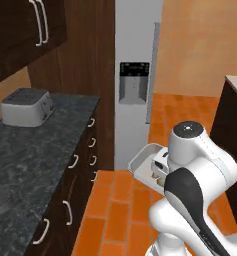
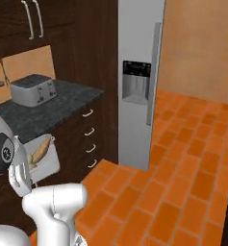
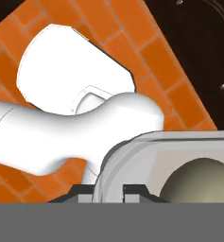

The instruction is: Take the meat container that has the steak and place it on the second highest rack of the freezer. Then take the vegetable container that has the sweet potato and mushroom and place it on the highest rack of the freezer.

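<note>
Gripper is clamped on the rim of the vegetable container, holding sweet potato and mushroom, at lower left of the right base view. Freezer, door closed, stands up and right of it, at top centre.

You found no readable text, labels, brands, numbers or signs. Dark dispenser panel on freezer door showed no legible markings. Toaster, left of freezer, carried no lettering you could read.
</note>
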